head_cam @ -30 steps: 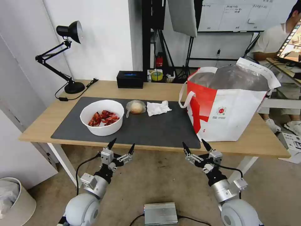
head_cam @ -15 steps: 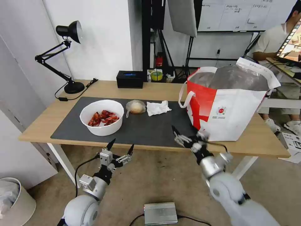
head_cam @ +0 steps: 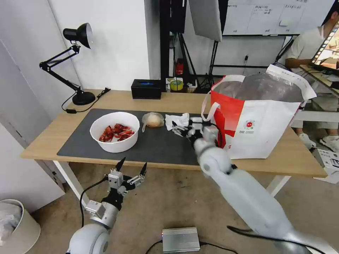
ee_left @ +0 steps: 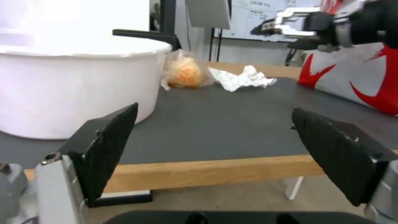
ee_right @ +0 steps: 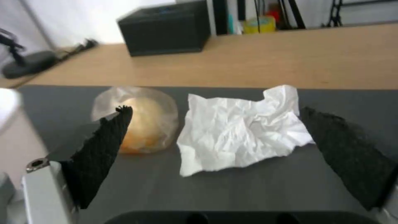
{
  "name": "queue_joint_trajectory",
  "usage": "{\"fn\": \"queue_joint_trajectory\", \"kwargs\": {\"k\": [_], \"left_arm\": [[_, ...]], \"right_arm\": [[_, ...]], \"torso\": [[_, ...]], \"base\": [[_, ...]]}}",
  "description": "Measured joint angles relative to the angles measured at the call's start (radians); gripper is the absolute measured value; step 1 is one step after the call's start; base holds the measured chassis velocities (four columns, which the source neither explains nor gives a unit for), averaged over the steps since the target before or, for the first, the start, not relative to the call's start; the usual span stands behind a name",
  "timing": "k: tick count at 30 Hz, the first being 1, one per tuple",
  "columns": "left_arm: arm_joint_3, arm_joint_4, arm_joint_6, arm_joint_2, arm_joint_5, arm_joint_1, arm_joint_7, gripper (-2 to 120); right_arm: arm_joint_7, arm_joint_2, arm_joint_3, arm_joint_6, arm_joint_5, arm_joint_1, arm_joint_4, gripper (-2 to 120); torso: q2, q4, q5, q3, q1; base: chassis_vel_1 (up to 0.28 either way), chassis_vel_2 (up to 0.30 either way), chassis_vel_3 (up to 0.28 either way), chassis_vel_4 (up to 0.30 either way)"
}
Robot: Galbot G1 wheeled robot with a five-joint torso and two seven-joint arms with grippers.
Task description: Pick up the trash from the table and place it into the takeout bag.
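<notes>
On the dark mat of the table (head_cam: pixel 169 100) stand a white bowl (head_cam: pixel 114 131) of red crayfish shells, a small clear bag with a bun (head_cam: pixel 153 120) and a crumpled white tissue (head_cam: pixel 175 121). The takeout bag (head_cam: pixel 261 116) stands open at the right. My right gripper (head_cam: pixel 184 127) hovers open just above the mat. Seen from the right wrist, its fingers straddle the tissue (ee_right: pixel 242 130), with the bun (ee_right: pixel 141 123) beside one finger. My left gripper (head_cam: pixel 130 170) hangs open in front of the table's front edge, facing the bowl (ee_left: pixel 74 90).
A black tissue box (head_cam: pixel 146 89) and a black desk lamp (head_cam: pixel 76 63) stand along the table's far edge. On the floor lie a silver box (head_cam: pixel 181 240) and a white bin (head_cam: pixel 16 225). A person sits at another desk far right.
My right arm reached forward and left over the mat to the tissue. The left gripper shifted sideways slightly.
</notes>
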Motion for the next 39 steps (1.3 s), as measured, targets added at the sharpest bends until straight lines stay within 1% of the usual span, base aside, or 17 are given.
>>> {"fn": "queue_joint_trajectory", "kwargs": {"k": [1, 4, 5, 7, 8, 11, 12, 15, 18, 25, 39], "left_arm": [[0.000, 0.000, 0.000, 0.000, 0.000, 0.000, 0.000, 100], [-0.004, -0.009, -0.001, 0.002, -0.001, 0.003, 0.001, 100], [-0.004, -0.009, -0.001, 0.002, -0.001, 0.003, 0.001, 100], [-0.010, -0.013, -0.001, 0.006, -0.006, 0.002, 0.001, 100], [-0.010, -0.013, -0.001, 0.006, -0.006, 0.002, 0.001, 100], [-0.012, -0.014, -0.002, 0.002, -0.009, 0.001, 0.001, 100], [-0.012, -0.014, -0.002, 0.002, -0.009, 0.001, 0.001, 100], [-0.009, -0.014, -0.012, -0.001, -0.006, 0.007, 0.004, 100], [-0.010, -0.014, -0.018, 0.000, -0.006, 0.009, 0.006, 100], [-0.006, -0.014, -0.019, 0.003, -0.006, 0.006, 0.007, 100], [0.010, -0.012, -0.023, -0.001, -0.003, 0.004, 0.008, 100]], "right_arm": [[0.000, 0.000, 0.000, 0.000, 0.000, 0.000, 0.000, 100], [0.048, 0.084, -0.013, -0.036, 0.012, 0.087, -0.128, 100], [0.048, 0.084, -0.013, -0.036, 0.012, 0.087, -0.128, 100], [0.062, 0.144, -0.013, -0.056, 0.012, 0.130, -0.227, 100], [0.062, 0.144, -0.013, -0.056, 0.012, 0.130, -0.227, 100], [0.074, 0.202, -0.007, -0.076, 0.004, 0.170, -0.331, 100], [0.074, 0.202, -0.007, -0.076, 0.004, 0.170, -0.331, 100], [0.078, 0.238, 0.003, -0.085, -0.038, 0.194, -0.397, 100], [0.084, 0.252, 0.015, -0.090, -0.061, 0.207, -0.427, 100], [0.115, 0.253, 0.037, -0.117, -0.078, 0.227, -0.469, 100], [0.098, 0.265, 0.045, -0.154, -0.083, 0.258, -0.547, 100]], "torso": [[0.000, 0.0000, 0.0000, 0.000, 0.000], [0.000, -0.0001, 0.0000, 0.000, 0.000], [0.000, -0.0001, 0.0000, 0.000, 0.000], [0.000, 0.0002, 0.0001, 0.000, 0.000], [0.000, 0.0002, 0.0001, 0.000, 0.000], [0.000, 0.0001, 0.0000, 0.000, 0.000], [0.000, 0.0001, 0.0000, 0.000, 0.000], [0.000, -0.0001, 0.0001, 0.000, 0.000], [0.000, 0.0000, 0.0001, 0.000, 0.000], [0.000, -0.0002, 0.0002, 0.000, 0.000], [0.000, -0.0002, 0.0003, 0.000, 0.000]], "base": [[0.000, 0.000, 0.000, 0.000], [0.000, 0.000, 0.000, 0.000], [0.000, 0.000, 0.000, 0.000], [0.000, 0.000, 0.000, 0.000], [0.000, 0.000, 0.000, 0.000], [0.000, 0.000, 0.000, 0.000], [0.000, 0.000, 0.000, 0.000], [0.000, 0.000, 0.000, 0.000], [0.000, 0.000, 0.000, 0.000], [0.000, 0.000, 0.000, 0.000], [0.000, 0.000, 0.000, 0.000]]}}
